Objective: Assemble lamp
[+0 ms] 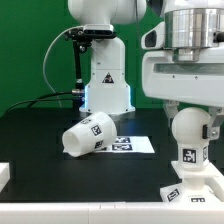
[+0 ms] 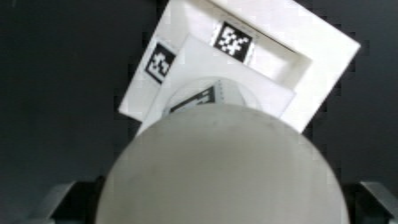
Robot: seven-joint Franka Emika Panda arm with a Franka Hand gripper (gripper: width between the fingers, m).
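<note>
The white rounded bulb stands upright on the stem of the flat lamp base at the exterior view's right front. My gripper comes down on the bulb from above and is shut on it. In the wrist view the bulb fills the space between my dark fingers, with my gripper around it and the tagged base below. The tapered shade lies on its side on the table left of centre, free of the gripper.
The marker board lies flat just right of the shade. The robot's white pedestal stands at the back with a black cable running off to the left. A white ledge sits at the front left.
</note>
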